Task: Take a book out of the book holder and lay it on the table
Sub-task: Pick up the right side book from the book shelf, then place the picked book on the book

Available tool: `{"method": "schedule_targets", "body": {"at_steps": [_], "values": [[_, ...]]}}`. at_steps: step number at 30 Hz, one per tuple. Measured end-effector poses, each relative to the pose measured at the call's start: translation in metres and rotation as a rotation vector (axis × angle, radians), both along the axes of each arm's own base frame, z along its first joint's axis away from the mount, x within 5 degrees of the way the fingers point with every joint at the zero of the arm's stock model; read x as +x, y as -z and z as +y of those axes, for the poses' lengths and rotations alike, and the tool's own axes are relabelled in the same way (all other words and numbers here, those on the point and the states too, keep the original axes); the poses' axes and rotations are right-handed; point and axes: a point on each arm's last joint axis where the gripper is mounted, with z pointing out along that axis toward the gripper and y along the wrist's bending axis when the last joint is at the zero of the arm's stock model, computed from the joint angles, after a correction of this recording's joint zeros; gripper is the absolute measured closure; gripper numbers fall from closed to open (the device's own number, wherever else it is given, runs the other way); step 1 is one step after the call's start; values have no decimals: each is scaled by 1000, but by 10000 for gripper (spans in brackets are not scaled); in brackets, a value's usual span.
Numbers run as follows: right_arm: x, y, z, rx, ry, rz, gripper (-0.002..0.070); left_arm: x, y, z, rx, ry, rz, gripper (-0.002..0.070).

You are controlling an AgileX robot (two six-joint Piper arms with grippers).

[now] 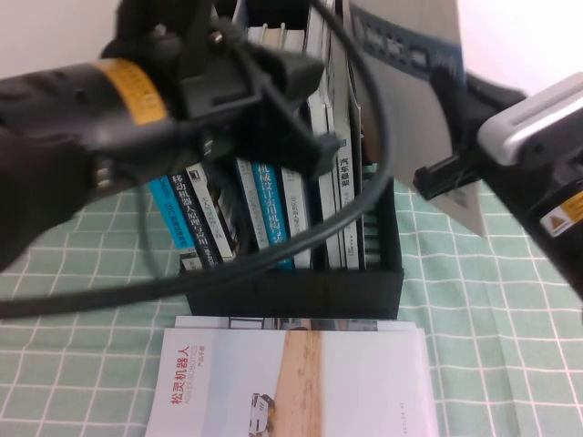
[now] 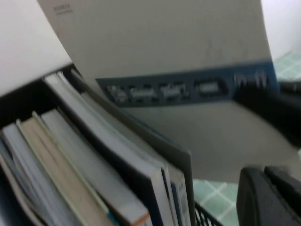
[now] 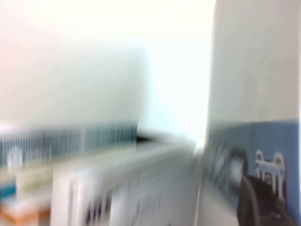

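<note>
A grey blue-banded booklet is clamped by the right gripper above the book holder; only the high view shows the book flat on the table. The left gripper hangs over the rack; its fingers' state cannot be told.

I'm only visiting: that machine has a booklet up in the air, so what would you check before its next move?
1. Right claw gripping the grey booklet: ok, pinched at its edge.
2. Grey booklet out of the book holder: looks ok, tilted at its right side.
3. Free table to land on: ok, right of the white book lying there.
4. Left claw out of the way: cannot tell, it hangs over the holder.
5. Other books standing: ok.
</note>
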Motion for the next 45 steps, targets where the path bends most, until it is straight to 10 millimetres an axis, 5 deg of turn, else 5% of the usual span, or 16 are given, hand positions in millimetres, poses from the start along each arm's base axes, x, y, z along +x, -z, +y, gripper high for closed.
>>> {"method": "schedule_targets", "body": {"at_steps": [9, 19, 25, 34, 45], "values": [[-43, -59, -5, -74, -92, -158, 668, -43, -11, 42, 116, -55, 145, 678], [-99, -82, 9, -323, -250, -194, 668, -91, -25, 95, 113, -201, 223, 678], [-124, -67, 28, -528, -384, -121, 668, -117, -14, 118, 29, -227, 215, 678], [-171, -50, 59, -708, -604, -121, 668, -145, 48, 139, -86, -238, 227, 678], [-165, 17, 100, -986, -704, -32, 668, -148, 123, 154, -154, -385, 301, 678]]}}
